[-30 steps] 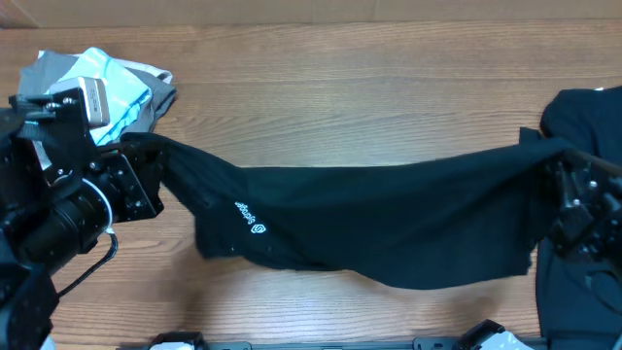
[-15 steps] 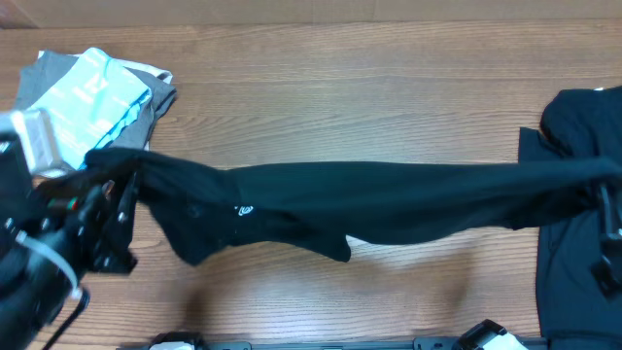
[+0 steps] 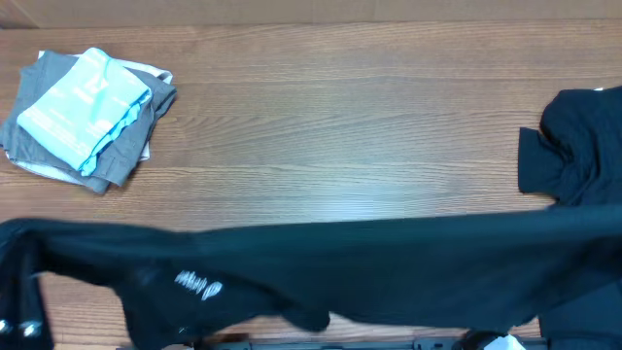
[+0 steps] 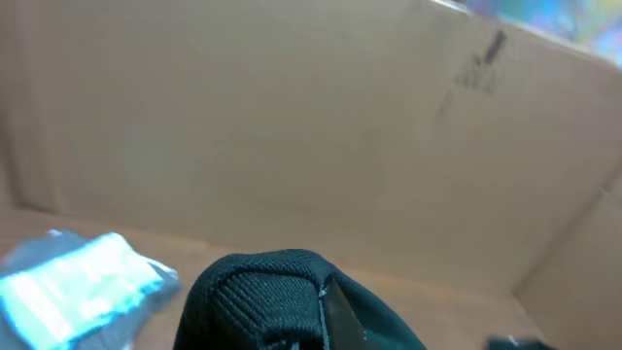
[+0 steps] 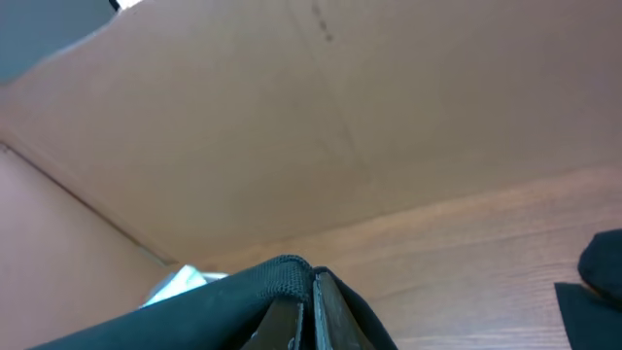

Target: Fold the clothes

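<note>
Wooden table (image 3: 340, 146), T-shirt (image 3: 340, 262) taut overhead, wrist views: left claw (image 4: 325, 297), right claw (image 5: 313, 282) clamped

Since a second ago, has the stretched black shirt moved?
Yes, the shirt moved toward the bottom of the overhead view, away from the grey pile.

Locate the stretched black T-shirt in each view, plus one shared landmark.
Overhead: the black T-shirt spans the lower part, edge to edge.
Left wrist: the black T-shirt is bunched at bottom centre.
Right wrist: the black T-shirt runs from bottom left to centre.
Landmark: the folded grey and light-blue pile, top left overhead, bottom left in left wrist.
</note>
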Controlling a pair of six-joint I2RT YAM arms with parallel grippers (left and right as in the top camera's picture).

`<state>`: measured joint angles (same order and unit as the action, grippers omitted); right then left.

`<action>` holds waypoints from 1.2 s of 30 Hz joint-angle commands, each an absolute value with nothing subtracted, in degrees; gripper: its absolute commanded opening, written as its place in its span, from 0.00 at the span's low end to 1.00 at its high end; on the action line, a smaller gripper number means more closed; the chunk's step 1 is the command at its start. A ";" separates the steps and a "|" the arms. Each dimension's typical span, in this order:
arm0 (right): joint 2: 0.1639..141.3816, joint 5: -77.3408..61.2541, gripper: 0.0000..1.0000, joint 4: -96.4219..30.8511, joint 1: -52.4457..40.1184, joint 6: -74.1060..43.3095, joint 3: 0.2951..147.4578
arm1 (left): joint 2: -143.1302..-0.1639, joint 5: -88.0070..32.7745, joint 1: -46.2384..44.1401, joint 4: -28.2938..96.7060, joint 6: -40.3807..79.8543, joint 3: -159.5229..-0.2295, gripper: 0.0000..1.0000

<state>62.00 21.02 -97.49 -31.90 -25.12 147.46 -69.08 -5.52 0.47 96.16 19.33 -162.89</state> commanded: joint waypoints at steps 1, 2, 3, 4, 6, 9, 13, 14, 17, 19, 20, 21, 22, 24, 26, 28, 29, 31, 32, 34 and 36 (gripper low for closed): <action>61.98 26.37 0.04 -97.03 -31.64 -23.90 151.11 | -69.12 5.58 0.71 95.68 19.79 -163.57 0.04; 61.98 27.73 0.04 -97.03 -31.64 -23.90 152.20 | -69.17 7.18 0.71 95.77 20.21 -163.52 0.04; 61.98 28.64 0.04 -97.03 -31.64 -23.90 153.03 | -69.19 8.25 0.71 95.77 20.75 -163.50 0.04; 61.98 29.28 0.04 -97.03 -31.64 -23.90 153.73 | -69.19 9.58 0.71 95.70 21.47 -163.50 0.04; 61.98 30.06 0.04 -97.03 -31.64 -23.79 154.98 | -69.19 11.07 0.71 95.33 22.33 -163.50 0.04; 61.98 30.41 0.04 -97.03 -31.64 -23.75 155.30 | -69.21 10.66 0.71 94.87 22.35 -163.50 0.04; 61.98 30.37 0.04 -97.03 -31.64 -23.75 155.28 | -69.21 10.48 0.71 95.31 22.33 -163.50 0.04; 61.98 30.37 0.04 -97.03 -31.64 -23.75 155.28 | -69.21 10.48 0.71 95.39 22.33 -163.50 0.04; 61.98 30.30 0.04 -97.03 -31.64 -23.77 155.28 | -69.21 10.48 0.71 95.61 22.31 -163.50 0.04; 61.98 29.74 0.04 -97.03 -31.64 -23.79 155.28 | -69.21 10.50 0.71 95.79 22.31 -163.50 0.04; 61.98 29.45 0.04 -97.03 -31.64 -23.79 155.26 | -69.21 10.50 0.71 95.81 22.31 -163.50 0.04; 61.98 29.26 0.04 -97.03 -31.64 -23.81 155.26 | -69.23 10.50 0.71 95.83 22.31 -163.48 0.04; 61.98 29.02 0.04 -97.03 -31.64 -23.79 155.22 | -69.25 10.48 0.71 95.83 22.31 -163.33 0.04; 61.98 28.40 0.04 -97.03 -31.64 -23.83 155.09 | -69.25 10.50 0.71 95.81 22.31 -162.74 0.04; 61.98 28.40 0.04 -97.03 -31.64 -23.99 154.28 | -69.25 10.50 0.71 95.57 22.28 -161.80 0.04; 61.98 28.40 0.04 -97.03 -31.64 -24.29 153.10 | -69.30 10.48 0.71 95.53 22.28 -160.83 0.04; 61.98 28.42 0.04 -97.03 -31.64 -24.73 152.42 | -69.32 10.46 0.71 95.57 22.28 -160.33 0.04; 61.98 28.40 0.04 -97.03 -31.64 -25.76 150.23 | -69.36 10.41 0.71 95.81 22.26 -158.87 0.04; 61.98 28.45 0.04 -97.03 -31.64 -25.76 149.18 | -69.36 10.41 0.71 95.92 22.24 -158.10 0.04; 61.98 29.08 0.04 -97.03 -31.64 -27.11 146.30 | -69.45 10.46 0.71 95.74 21.45 -155.81 0.04; 61.98 30.02 0.04 -97.03 -31.64 -28.45 144.24 | -69.73 10.22 0.71 95.68 21.19 -154.61 0.04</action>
